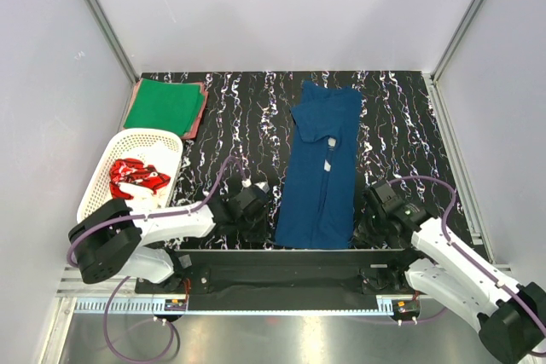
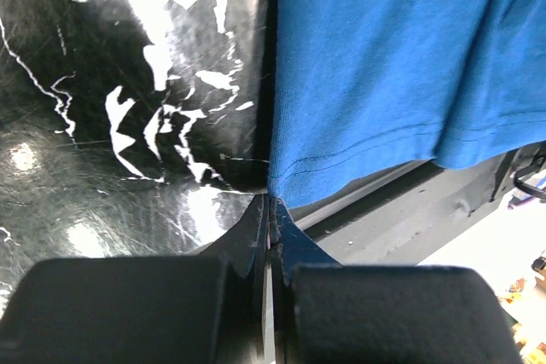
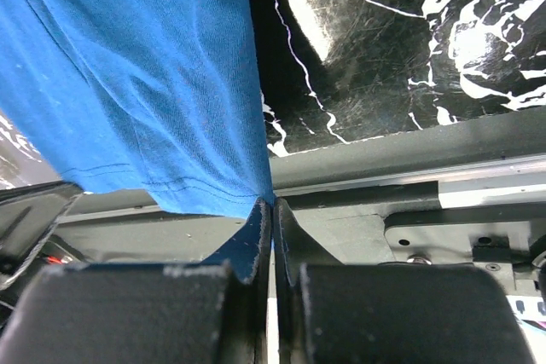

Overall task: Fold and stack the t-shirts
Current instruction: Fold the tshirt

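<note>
The navy blue t-shirt (image 1: 322,164) lies folded lengthwise into a long strip on the black marbled table, collar end far, hem near. My left gripper (image 1: 271,229) is shut on the hem's near left corner (image 2: 286,178). My right gripper (image 1: 360,232) is shut on the hem's near right corner (image 3: 230,198). The green t-shirt (image 1: 164,104) lies folded at the far left on top of the reddish-pink one (image 1: 198,117). The red t-shirt with white print (image 1: 135,178) is crumpled in the white basket (image 1: 162,138).
The basket stands at the left edge of the table. The table's near edge and metal rail (image 3: 409,185) run just under both grippers. White enclosure walls surround the table.
</note>
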Available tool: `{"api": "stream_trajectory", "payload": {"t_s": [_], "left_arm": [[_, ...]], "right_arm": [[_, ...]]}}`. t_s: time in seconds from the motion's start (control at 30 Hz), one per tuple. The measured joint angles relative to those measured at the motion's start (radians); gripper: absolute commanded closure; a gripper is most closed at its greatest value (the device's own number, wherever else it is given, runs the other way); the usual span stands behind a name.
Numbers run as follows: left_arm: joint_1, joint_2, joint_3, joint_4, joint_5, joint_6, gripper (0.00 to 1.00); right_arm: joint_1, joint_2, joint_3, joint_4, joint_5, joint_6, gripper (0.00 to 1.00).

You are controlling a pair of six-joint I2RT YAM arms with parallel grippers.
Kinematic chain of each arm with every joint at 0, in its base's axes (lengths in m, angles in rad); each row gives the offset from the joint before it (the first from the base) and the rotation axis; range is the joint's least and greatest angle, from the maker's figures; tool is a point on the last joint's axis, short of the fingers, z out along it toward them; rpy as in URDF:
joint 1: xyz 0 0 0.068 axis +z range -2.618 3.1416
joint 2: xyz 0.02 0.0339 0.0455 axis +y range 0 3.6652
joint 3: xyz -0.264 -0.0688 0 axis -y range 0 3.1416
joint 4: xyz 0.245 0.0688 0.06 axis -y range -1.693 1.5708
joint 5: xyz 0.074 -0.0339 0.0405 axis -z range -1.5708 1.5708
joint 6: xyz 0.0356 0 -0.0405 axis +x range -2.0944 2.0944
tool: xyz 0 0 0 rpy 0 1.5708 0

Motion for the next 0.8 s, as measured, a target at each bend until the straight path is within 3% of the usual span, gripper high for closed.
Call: {"api": "stream_trajectory", "payload": {"t_s": [0.27,0.8], "left_arm": [[0.027,0.008,0.117,-0.071,-0.004,0.017,1.0],[0.287,0.24,0.452,-0.167,0.088,0.198,1.0]], "right_arm": [[0.001,0.093,0.106,-0.002,0.044,-0.068,1.0],[-0.012,0.409,0.37,0.021,0.25,-0.216,1.0]]}}
